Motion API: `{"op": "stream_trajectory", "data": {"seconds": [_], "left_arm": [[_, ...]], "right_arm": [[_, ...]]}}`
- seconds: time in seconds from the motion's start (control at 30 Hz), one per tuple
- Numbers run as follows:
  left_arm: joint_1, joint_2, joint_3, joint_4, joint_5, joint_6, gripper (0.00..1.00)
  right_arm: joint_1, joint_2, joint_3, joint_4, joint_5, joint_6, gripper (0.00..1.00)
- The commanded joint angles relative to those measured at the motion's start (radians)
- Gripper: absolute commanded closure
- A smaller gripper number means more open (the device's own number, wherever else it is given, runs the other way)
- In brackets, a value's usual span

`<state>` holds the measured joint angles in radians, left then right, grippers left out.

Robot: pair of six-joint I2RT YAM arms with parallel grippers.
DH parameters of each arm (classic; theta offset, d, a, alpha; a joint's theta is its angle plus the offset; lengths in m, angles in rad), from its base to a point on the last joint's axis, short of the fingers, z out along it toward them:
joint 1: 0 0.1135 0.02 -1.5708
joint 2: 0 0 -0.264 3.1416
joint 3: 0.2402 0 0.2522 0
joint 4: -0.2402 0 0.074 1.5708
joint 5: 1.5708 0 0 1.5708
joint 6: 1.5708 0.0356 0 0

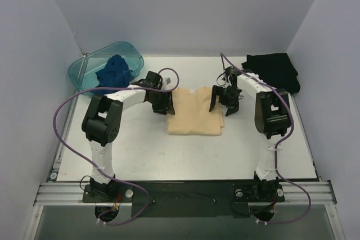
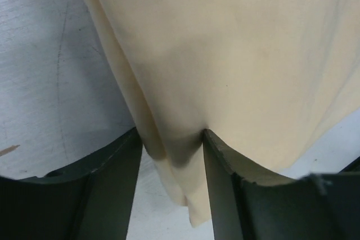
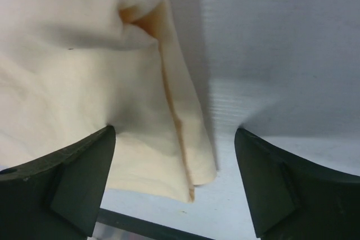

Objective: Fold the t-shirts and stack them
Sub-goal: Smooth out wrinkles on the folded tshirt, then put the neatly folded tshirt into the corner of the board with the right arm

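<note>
One smooth tan shirt (image 1: 194,117), folded rectangular at mid-table (image 1: 169,155), is pinched at its left edge by the left gripper (image 2: 171,155); its right edge is straddled by the wide-spread right gripper (image 3: 174,136).

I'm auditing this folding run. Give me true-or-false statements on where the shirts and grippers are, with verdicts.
The blue shirt lies in the teal basin. True.
The black shirt lies on the tan shirt. False: it lies apart, at the far right corner of the table.
The left gripper pinches a fold of the tan shirt. True.
The right gripper is shut on cloth. False: its jaws stand wide open.
</note>
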<state>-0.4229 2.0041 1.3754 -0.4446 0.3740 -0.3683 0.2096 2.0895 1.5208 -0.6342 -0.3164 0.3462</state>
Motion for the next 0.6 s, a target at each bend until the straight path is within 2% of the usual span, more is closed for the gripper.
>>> {"op": "stream_trajectory", "data": {"seconds": [0.0,0.07,0.1,0.2,0.27,0.33,0.37,0.4,0.53,0.57], "left_arm": [[0.004,0.047,0.043,0.047,0.002,-0.032,0.5],[0.009,0.073,0.048,0.046,0.003,-0.034,0.64],[0.01,0.076,0.048,0.046,0.002,-0.034,0.66],[0.013,0.091,0.045,0.041,-0.004,-0.026,0.71],[0.015,0.097,0.042,0.043,-0.006,-0.024,0.73],[0.018,0.101,0.039,0.043,-0.009,-0.02,0.76],[0.021,0.101,0.037,0.041,-0.012,-0.017,0.76],[0.022,0.099,0.036,0.043,-0.014,-0.017,0.76],[0.058,0.087,0.06,0.029,-0.032,0.014,0.74],[0.062,0.085,0.085,0.018,-0.04,0.037,0.63]], "right_arm": [[0.011,0.078,-0.002,0.028,-0.179,0.042,0.23],[0.008,0.096,-0.004,0.048,-0.231,0.071,0.34],[0.005,0.106,-0.008,0.073,-0.265,0.091,0.41],[0.002,0.118,-0.037,0.14,-0.311,0.123,0.46],[-0.001,0.127,-0.05,0.203,-0.34,0.143,0.55],[-0.004,0.139,-0.053,0.235,-0.38,0.16,0.7],[-0.006,0.142,-0.051,0.238,-0.388,0.16,0.89],[-0.01,0.139,-0.045,0.237,-0.383,0.16,1.0],[-0.026,0.096,0.015,0.164,-0.327,0.093,1.0],[-0.027,0.096,0.072,0.131,-0.311,0.039,1.0]]}}
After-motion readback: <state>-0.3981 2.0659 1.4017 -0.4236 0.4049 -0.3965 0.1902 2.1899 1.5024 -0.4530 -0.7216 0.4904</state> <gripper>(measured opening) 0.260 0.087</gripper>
